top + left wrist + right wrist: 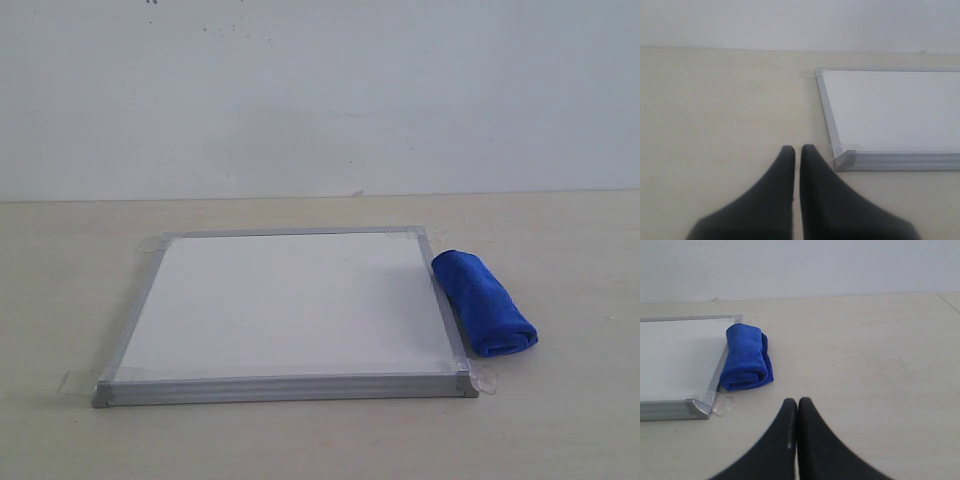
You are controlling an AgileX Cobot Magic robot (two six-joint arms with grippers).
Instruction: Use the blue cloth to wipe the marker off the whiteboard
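The whiteboard (285,305) lies flat on the table, its white face blank: no marker line shows in any view. The blue cloth (483,302), rolled up, lies against the board's right edge. Neither gripper appears in the exterior view. In the left wrist view my left gripper (797,150) is shut and empty, over bare table just short of the whiteboard (900,110) near corner. In the right wrist view my right gripper (797,402) is shut and empty, a short way back from the blue cloth (745,359) and the whiteboard (677,357).
Clear tape (484,378) holds the board's corners to the beige table (560,420). A pale wall (320,90) rises behind the table.
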